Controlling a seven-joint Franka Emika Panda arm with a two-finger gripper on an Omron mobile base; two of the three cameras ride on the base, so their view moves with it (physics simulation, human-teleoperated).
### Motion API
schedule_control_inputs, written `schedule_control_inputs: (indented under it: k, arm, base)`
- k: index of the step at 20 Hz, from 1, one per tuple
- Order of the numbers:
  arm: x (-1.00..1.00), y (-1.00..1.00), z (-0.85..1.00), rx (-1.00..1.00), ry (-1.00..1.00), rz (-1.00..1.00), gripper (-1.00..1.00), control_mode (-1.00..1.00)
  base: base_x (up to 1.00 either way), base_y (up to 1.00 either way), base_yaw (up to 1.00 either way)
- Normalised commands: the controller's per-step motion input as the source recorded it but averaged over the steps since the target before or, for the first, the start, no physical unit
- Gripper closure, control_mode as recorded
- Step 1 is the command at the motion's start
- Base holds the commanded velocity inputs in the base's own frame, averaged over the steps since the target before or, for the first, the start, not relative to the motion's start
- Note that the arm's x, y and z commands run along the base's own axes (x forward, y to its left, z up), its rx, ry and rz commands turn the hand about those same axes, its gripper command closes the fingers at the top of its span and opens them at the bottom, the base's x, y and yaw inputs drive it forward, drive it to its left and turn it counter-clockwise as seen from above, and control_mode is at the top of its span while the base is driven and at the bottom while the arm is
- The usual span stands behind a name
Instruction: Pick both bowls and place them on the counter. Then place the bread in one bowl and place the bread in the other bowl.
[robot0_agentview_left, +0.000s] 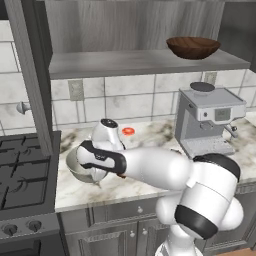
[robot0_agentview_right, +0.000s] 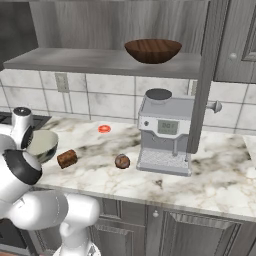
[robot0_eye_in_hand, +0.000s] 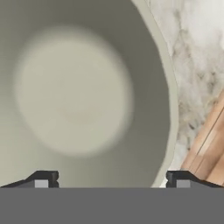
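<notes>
One cream bowl (robot0_eye_in_hand: 83, 96) beneath spread hand (robot0_eye_in_hand: 111, 178)

My arm hides most of the cream bowl (robot0_agentview_left: 75, 165) in the left base view, and I can't see the gripper's fingertips there. In the hand view the bowl runs off the top and left edges. The coffee machine (robot0_agentview_left: 207, 120) blocks the counter (robot0_agentview_left: 150, 131) behind it.

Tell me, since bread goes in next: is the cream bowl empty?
Empty. The hand view looks straight into the cream bowl and shows only its bare pale inside; both bread pieces lie outside on the counter.
</notes>
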Motion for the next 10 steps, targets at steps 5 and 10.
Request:
schedule_control_inputs:
  k: [5,10]
  arm:
    - [-0.06,0.0,0.3,0.0,-0.07,0.0,-1.0,-1.0]
    - [-0.28,-0.15,0.31,0.0,-0.08,0.0,-1.0,-1.0]
  base:
    - [0.0,0.0,0.0]
    - [0.0,0.0,0.0]
